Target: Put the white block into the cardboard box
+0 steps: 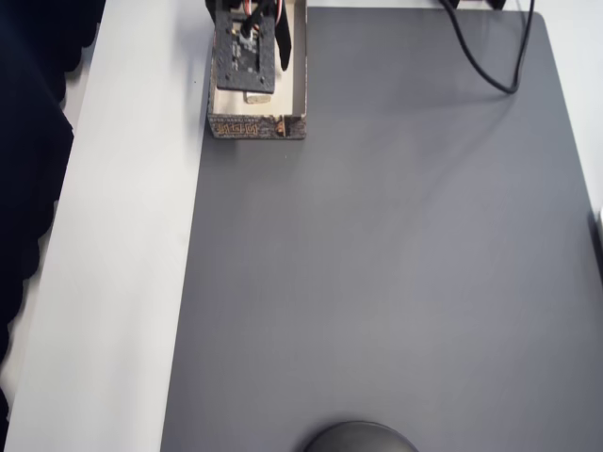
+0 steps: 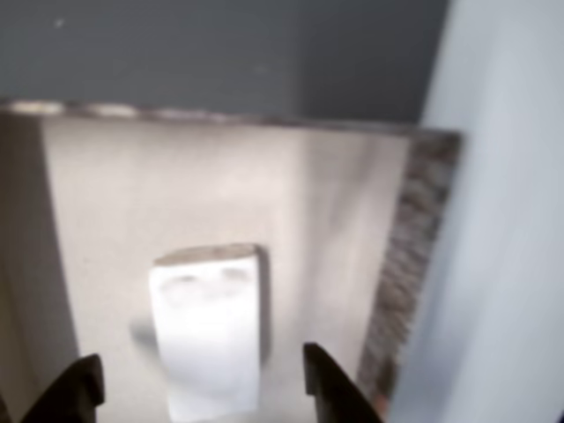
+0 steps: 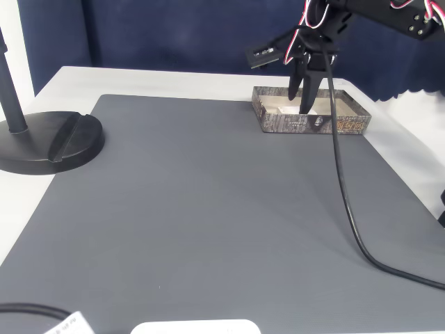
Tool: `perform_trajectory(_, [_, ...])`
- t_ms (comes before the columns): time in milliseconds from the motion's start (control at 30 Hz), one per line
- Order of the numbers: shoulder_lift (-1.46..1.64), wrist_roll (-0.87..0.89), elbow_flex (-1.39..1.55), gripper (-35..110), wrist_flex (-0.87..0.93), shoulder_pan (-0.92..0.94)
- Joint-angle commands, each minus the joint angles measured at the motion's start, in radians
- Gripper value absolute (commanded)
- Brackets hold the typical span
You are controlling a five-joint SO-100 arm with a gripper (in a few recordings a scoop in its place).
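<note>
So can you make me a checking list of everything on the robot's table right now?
Surface: grey mat on a white table, nothing spilled.
Job's things: the white block lies flat on the floor of the cardboard box, which sits at the mat's far edge.
Clutter: a black round stand base on the left in the fixed view; a white thing at the near edge, too cut off to name.
Grippers: the gripper hangs over the box, jaws spread wider than the block and not touching it.
Cables: a black cable trails from the arm across the mat.
Surroundings: dark blue curtain behind the table.
</note>
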Motion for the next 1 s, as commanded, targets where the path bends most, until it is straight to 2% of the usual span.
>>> perform_trajectory(0, [0.140,-0.002,-0.058,33,-0.011,-0.026])
perform_trajectory(367, [0.360,-0.023,0.106,33,-0.008,-0.054])
perform_trajectory(667, [0.646,-0.086,0.356,28,0.014,-0.114])
perform_trajectory(967, [0.911,-0.301,0.609,22,0.032,-0.255])
